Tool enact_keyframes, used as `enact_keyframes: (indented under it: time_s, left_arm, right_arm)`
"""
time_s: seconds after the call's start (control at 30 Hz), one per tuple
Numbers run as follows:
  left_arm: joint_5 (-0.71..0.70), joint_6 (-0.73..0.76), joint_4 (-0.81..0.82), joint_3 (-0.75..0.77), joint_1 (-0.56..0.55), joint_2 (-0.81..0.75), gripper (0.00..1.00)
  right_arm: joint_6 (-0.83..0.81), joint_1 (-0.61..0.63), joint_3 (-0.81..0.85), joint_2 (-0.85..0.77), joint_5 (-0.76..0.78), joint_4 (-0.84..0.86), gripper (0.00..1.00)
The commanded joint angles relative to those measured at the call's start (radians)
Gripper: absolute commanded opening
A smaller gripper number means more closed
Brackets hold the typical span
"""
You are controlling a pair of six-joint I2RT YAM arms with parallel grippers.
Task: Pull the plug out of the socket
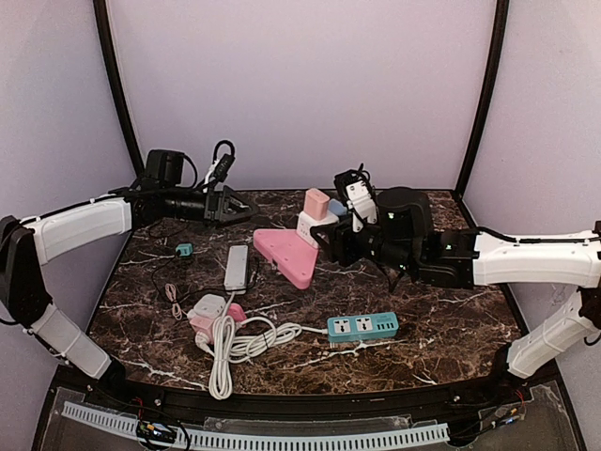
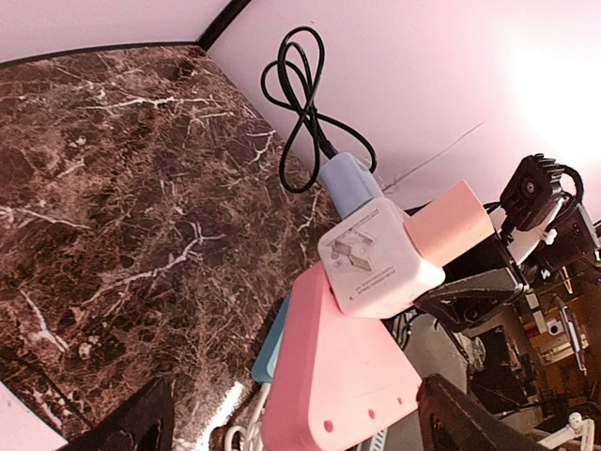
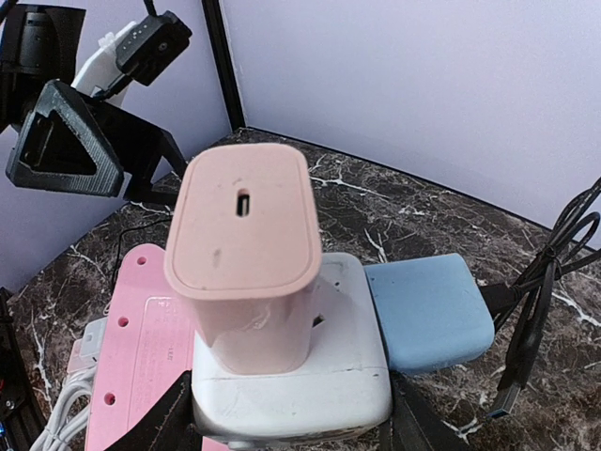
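A white cube socket [image 3: 291, 376] carries a pink plug [image 3: 244, 254] on its upper face and a blue plug [image 3: 427, 310] on one side. My right gripper [image 3: 291, 434] is shut on the cube, one finger on each flank, holding it near the table's middle [image 1: 315, 228]. From the left wrist view the cube [image 2: 380, 258], pink plug [image 2: 451, 224] and blue plug [image 2: 349, 183] lie ahead. My left gripper [image 1: 230, 205] stands open to the left of the cube, apart from it, with nothing held between its fingers [image 2: 131, 427].
A pink triangular power strip [image 1: 286, 254] is joined to the cube's left side, held up with it. A white strip [image 1: 236, 268], a teal strip [image 1: 362, 326], a small teal adapter [image 1: 184, 249] and a pink-white socket with coiled white cable [image 1: 225, 343] lie nearer. The blue plug's black cable [image 3: 554, 272] trails off.
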Motion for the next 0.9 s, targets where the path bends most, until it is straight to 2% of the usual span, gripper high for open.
enact_keyframes:
  time_s: [0.0, 0.4, 0.53, 0.67, 0.87]
  left_arm:
    - [0.125, -0.081, 0.057, -0.014, -0.022, 0.041, 0.89]
    - [0.185, -0.102, 0.021, 0.01, -0.083, 0.103, 0.88]
    - [0.206, -0.108, 0.02, 0.014, -0.099, 0.111, 0.8]
    - [0.211, -0.115, 0.022, 0.014, -0.105, 0.113, 0.67]
    - [0.224, -0.132, 0.031, 0.012, -0.107, 0.124, 0.56]
  right_arm:
    - [-0.066, 0.013, -0.002, -0.052, 0.011, 0.196, 0.0]
    - [-0.158, 0.022, -0.04, -0.078, 0.024, 0.248, 0.0]
    - [-0.187, 0.025, -0.034, -0.074, 0.028, 0.259, 0.0]
    - [-0.208, 0.027, -0.037, -0.074, 0.027, 0.278, 0.0]
    - [-0.235, 0.029, -0.031, -0.063, 0.026, 0.28, 0.0]
